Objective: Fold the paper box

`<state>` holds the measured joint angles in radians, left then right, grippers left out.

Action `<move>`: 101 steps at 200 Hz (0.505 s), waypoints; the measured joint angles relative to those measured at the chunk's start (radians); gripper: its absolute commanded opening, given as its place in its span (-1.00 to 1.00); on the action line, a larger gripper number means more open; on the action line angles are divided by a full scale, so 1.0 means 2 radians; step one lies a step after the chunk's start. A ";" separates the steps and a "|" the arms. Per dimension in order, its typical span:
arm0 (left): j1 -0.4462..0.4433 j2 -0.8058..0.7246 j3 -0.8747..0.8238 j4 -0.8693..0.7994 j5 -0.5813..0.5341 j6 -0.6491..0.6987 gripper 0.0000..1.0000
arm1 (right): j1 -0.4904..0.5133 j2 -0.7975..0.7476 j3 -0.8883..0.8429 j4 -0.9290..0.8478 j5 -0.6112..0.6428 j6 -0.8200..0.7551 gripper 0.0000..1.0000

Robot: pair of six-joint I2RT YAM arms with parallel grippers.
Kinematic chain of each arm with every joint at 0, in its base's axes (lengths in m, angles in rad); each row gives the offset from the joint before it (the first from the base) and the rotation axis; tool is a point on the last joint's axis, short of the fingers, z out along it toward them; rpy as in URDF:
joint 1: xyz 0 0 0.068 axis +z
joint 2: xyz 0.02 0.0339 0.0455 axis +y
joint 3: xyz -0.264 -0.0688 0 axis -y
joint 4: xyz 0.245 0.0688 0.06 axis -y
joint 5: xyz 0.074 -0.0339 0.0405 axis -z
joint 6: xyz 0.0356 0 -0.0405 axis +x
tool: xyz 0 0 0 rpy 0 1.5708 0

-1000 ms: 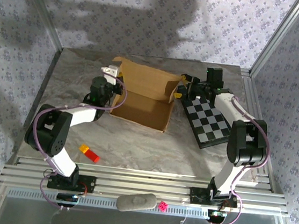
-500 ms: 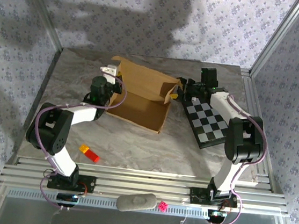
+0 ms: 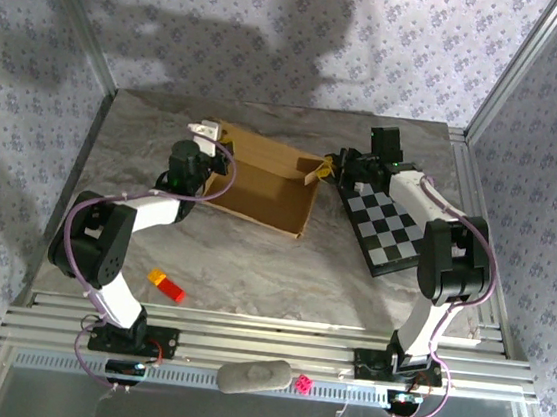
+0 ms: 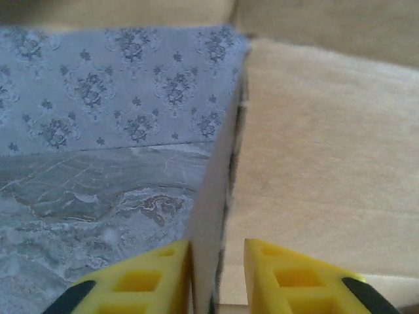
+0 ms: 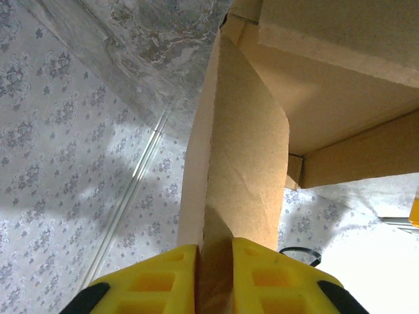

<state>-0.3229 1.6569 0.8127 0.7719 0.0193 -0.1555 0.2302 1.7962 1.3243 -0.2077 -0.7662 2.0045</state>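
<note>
Top external: the paper box (image 3: 266, 182) sits mid-table beside the checkered board (image 3: 389, 231), looking squatter than a second ago.
Right gripper (image 5: 214, 265): still closing on the box's right flap.
Left gripper (image 4: 218, 261): jaws loosened astride the left wall.
Hard to make out: fingertips from above.

paper box (image 3: 266, 182) plain brown; board (image 3: 389, 231) black-white checks; table (image 3: 252, 266) grey marble veining; walls (image 3: 277, 47) lilac floral.
</note>
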 measured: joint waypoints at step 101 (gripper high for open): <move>-0.013 -0.152 0.013 -0.207 0.012 -0.106 0.28 | -0.001 0.009 0.030 -0.013 0.000 -0.012 -1.00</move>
<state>-0.3481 1.3533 0.8383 0.3580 0.0433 -0.3683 0.2283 1.8133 1.3838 -0.2329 -0.7662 1.9812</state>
